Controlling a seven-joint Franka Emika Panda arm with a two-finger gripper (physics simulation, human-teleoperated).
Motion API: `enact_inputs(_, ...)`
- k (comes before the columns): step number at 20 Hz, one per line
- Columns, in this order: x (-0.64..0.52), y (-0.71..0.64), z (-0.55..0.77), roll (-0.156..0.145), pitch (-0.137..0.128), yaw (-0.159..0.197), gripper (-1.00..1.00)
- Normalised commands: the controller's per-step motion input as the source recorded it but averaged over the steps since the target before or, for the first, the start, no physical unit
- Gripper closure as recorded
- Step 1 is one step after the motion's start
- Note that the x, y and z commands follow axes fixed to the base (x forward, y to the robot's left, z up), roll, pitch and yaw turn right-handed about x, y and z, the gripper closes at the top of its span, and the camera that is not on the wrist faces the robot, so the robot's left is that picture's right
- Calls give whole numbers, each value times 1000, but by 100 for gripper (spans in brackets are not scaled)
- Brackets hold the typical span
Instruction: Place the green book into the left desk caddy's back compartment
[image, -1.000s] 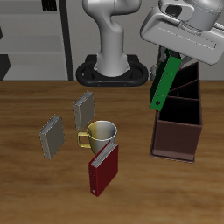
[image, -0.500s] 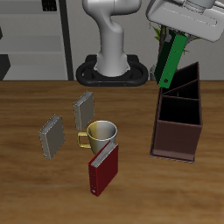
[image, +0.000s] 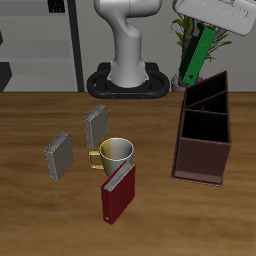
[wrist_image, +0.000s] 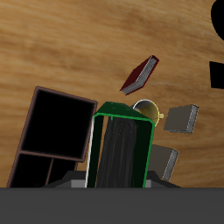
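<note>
Now higher: gripper (image: 212, 32) clamped on green book (image: 199, 58), tilted, above left desk caddy (image: 205, 130) back end.

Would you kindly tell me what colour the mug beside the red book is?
The mug is white and yellow, clearest in the exterior view.

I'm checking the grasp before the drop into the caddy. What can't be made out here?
- Gripper fingers: in the exterior view the gripper is cut off by the frame edge; in the wrist view the green book partly covers them.
- Left desk caddy: its compartment floors are lost in black.
- Left desk caddy's nearer end: cropped in the wrist view.
</note>
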Motion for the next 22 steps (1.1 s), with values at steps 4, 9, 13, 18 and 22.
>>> enact_inputs(4,-448,152,-11,-51,-8,-77,100)
enact_inputs(9,-307,273,-62,15,1,-22,100)
enact_inputs(13,-333,282,-98,-15,-18,-16,100)
enact_inputs(18,-139,191,-126,-28,25,-5,100)
enact_inputs(22,-119,294,-128,12,26,-11,100)
